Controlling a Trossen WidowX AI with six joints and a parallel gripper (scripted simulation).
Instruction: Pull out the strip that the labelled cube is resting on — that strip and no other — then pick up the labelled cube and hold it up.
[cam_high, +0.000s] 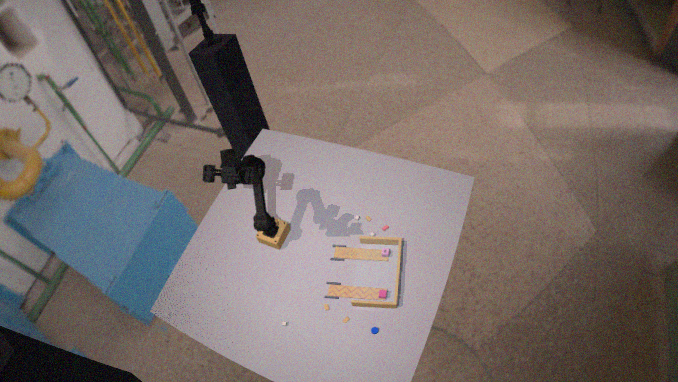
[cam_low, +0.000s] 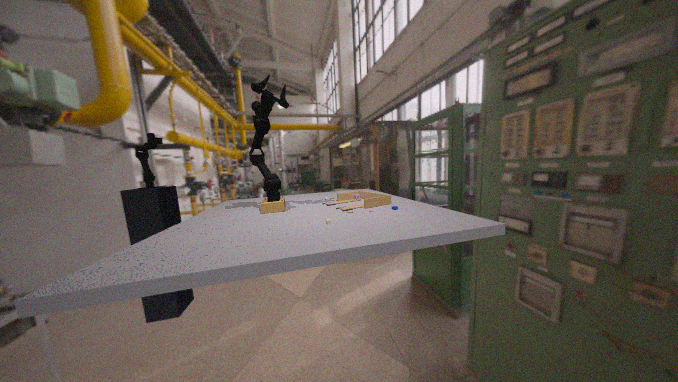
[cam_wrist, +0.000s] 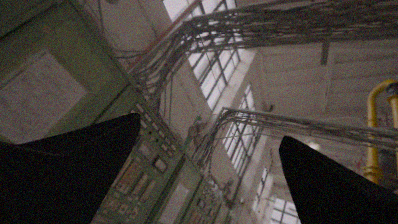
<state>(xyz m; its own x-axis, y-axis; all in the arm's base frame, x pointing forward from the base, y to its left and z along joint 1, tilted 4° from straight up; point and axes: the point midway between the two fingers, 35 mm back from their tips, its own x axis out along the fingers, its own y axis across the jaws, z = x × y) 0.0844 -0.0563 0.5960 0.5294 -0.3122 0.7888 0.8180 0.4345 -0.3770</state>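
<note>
Top view first: the claw (cam_high: 230, 172) (cam_low: 277, 81) (cam_wrist: 211, 132) is way off from the job, out past the base on the side away from the cubes. I'm reading the pale pink cube (cam_high: 385, 252) (cam_low: 357, 197) as the labelled one, since it seems to have a mark on top, though it's tiny and blurry. It sits at the far end of the plain strip (cam_high: 360, 254) (cam_low: 340, 201), inside the three-sided wooden wall (cam_high: 399, 272) (cam_low: 377, 201). Biggest risk imo is mixing it up with the magenta cube (cam_high: 382, 294) on the zigzag strip (cam_high: 353, 291) (cam_low: 353, 207), because the two setups look so alike. A crooked or jerky pull could also jam the strip on the dark guides by its near end, or drag the cube along and tip it. And the wall could get bumped if the claw comes down too wide.

Exterior view: the claw is high above the worktop (cam_high: 240, 300) (cam_low: 280, 240), fingers up, so the cube is far below it and off toward the walled end. A rushed swing down could clip something.

Wrist view: fingers spread wide, nothing between them, just the building behind. No cube in sight, so no use for aiming yet.
</note>
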